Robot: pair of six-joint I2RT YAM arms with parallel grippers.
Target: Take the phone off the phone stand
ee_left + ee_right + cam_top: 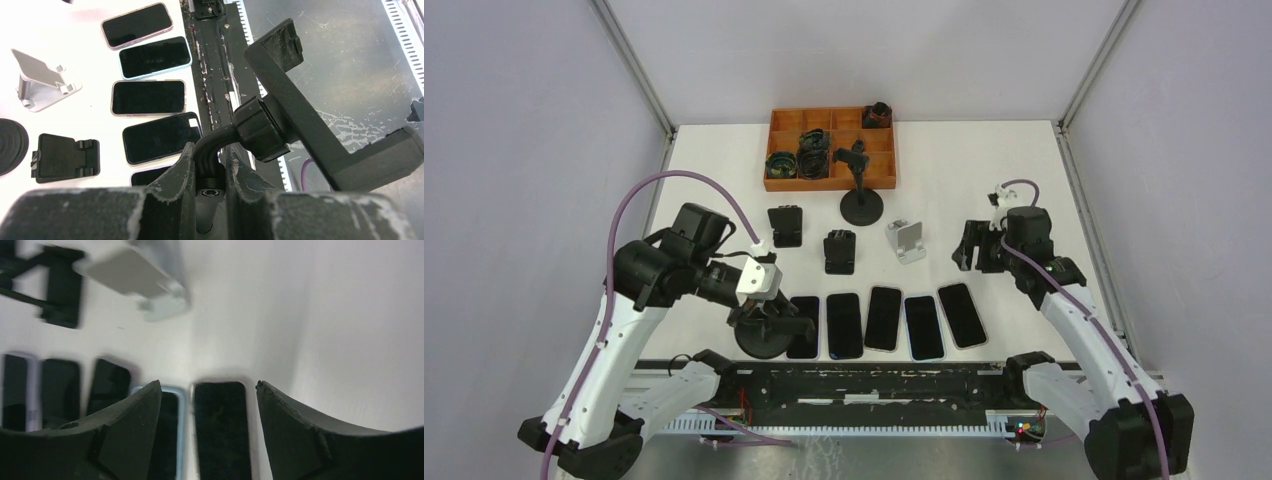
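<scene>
Left claw (207, 152): clamped on the black phone stand's (300, 120) neck.
Right claw (207, 385): spread wide, empty, near the rightmost phone (220, 430).
Phone row (884, 320): five flat on the desk (984, 170).

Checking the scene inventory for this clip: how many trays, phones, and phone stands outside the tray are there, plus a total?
Orange tray: 1
Phones: 5
Phone stands outside it: 5
Total: 11
Tray contents not counted: too tangled to tell.
</scene>
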